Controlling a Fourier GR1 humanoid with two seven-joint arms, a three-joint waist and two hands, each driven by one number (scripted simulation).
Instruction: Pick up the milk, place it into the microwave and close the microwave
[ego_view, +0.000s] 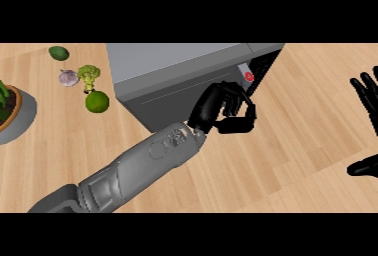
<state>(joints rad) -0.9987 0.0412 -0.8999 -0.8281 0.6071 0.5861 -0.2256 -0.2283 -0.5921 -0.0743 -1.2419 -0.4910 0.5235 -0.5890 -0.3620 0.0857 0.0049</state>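
Note:
The grey microwave (177, 60) stands at the back centre of the wooden counter. Its door (173, 97) is swung almost against the body, leaving a dark gap at the right side. In that gap a small red and white spot (249, 76) shows, probably the milk; the rest of it is hidden. My left hand (221, 107) rests against the door's outer face near its right end, fingers relaxed and slightly bent, holding nothing. At the right edge my right hand (367, 95) stays open with fingers up.
Left of the microwave lie an avocado (59, 52), a garlic bulb (69, 77), a broccoli floret (89, 74) and a lime (97, 101). A potted plant (15, 112) sits at the left edge. Bare wooden counter (280, 165) spreads in front.

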